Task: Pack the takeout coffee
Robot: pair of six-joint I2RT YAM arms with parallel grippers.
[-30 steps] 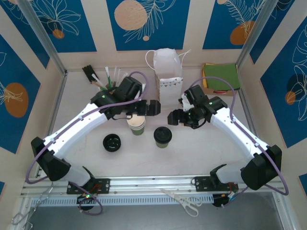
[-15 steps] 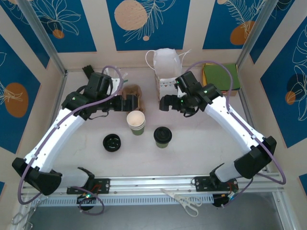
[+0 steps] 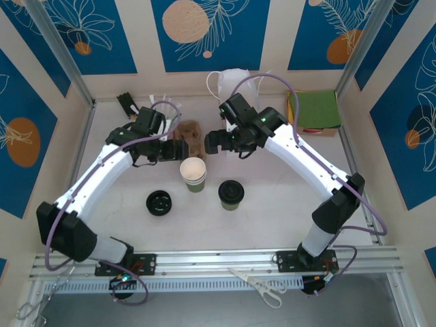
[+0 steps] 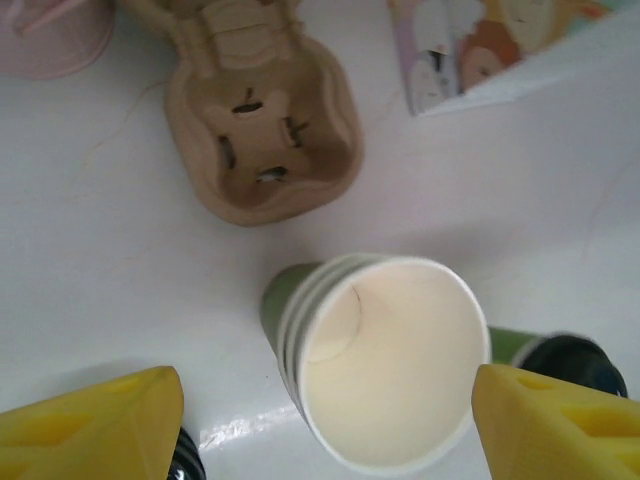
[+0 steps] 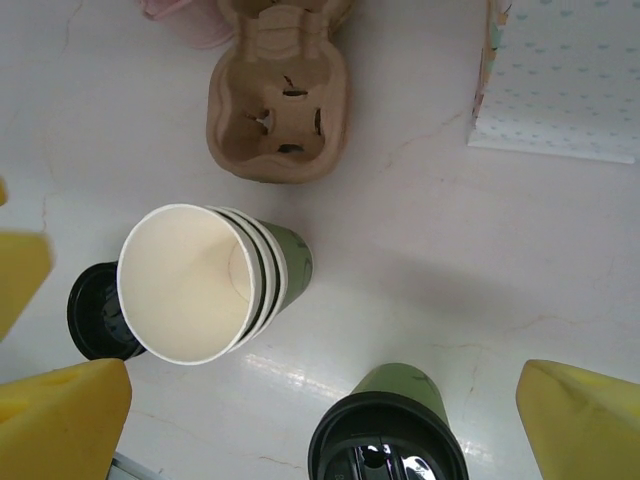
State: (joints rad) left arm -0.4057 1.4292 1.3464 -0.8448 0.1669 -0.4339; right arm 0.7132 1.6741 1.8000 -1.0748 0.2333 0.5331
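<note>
Both spread, empty — left gripper [image 3: 178, 150] and right gripper [image 3: 212, 142] flank the carrier [image 3: 190, 133]. Lidded coffee cup [image 3: 231, 193] stands apart — untouched.

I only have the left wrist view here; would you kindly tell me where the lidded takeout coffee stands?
Observer: The takeout coffee stands upright, lid on, just right of the stack of lidless cups, not touching it.
Operator: Thank you; where is the bag?
Observer: The white bag stands at the back, partly hidden by the right arm.
Operator: Is the right gripper holding anything?
Observer: No, the right gripper is open and empty, hovering near the cardboard carrier.
</note>
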